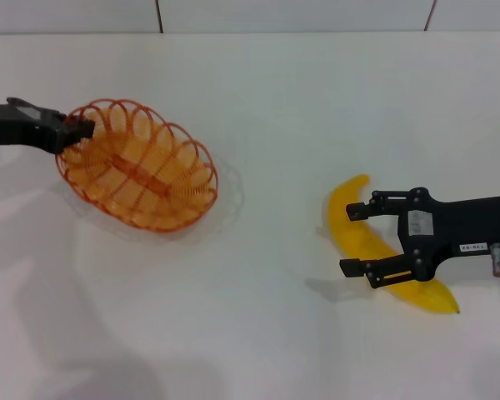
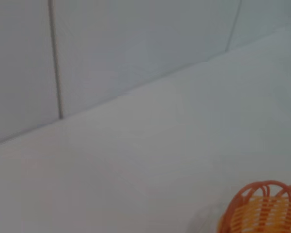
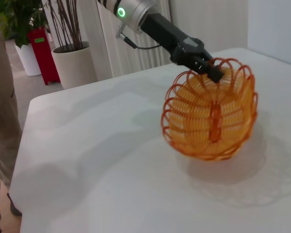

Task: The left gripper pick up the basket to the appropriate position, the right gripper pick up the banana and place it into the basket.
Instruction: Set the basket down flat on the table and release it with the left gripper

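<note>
The orange wire basket [image 1: 137, 164] is at the left of the table, tilted, with its shadow below it. My left gripper [image 1: 82, 129] is shut on the basket's rim at its left end. The right wrist view shows the same grip [image 3: 214, 73] on the tilted basket [image 3: 211, 116]. A piece of the basket's rim [image 2: 262, 206] shows in the left wrist view. The yellow banana [image 1: 347, 218] lies on the table at the right. My right gripper [image 1: 356, 238] is open, with one finger on each side of the banana's middle.
The white table [image 1: 267, 125] runs back to a tiled wall [image 1: 233, 12]. In the right wrist view, potted plants [image 3: 68, 53] and a person's leg [image 3: 0, 121] stand beyond the table's edge.
</note>
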You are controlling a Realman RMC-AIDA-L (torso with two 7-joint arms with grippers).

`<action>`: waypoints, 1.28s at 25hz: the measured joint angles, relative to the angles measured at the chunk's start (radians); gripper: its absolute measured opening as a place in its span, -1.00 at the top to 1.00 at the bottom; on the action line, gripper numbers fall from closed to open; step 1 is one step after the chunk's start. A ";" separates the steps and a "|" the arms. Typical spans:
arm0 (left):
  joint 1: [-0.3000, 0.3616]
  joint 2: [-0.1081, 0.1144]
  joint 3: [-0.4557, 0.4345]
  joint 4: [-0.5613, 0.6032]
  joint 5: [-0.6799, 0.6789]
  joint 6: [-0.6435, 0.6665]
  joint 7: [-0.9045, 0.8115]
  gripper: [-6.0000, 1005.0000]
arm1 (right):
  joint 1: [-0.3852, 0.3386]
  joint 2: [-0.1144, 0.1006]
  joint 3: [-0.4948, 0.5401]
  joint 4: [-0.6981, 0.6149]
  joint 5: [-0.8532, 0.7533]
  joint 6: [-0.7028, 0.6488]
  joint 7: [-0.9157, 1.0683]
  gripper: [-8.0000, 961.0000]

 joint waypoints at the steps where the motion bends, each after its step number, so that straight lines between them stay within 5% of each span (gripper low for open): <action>1: 0.002 0.000 -0.003 -0.002 -0.011 -0.009 0.005 0.81 | 0.001 0.000 0.000 0.000 0.000 0.000 0.000 -0.83; 32: 0.033 -0.020 -0.018 -0.327 -0.337 -0.185 0.195 0.81 | 0.032 0.015 -0.011 0.000 -0.040 0.000 0.011 -0.83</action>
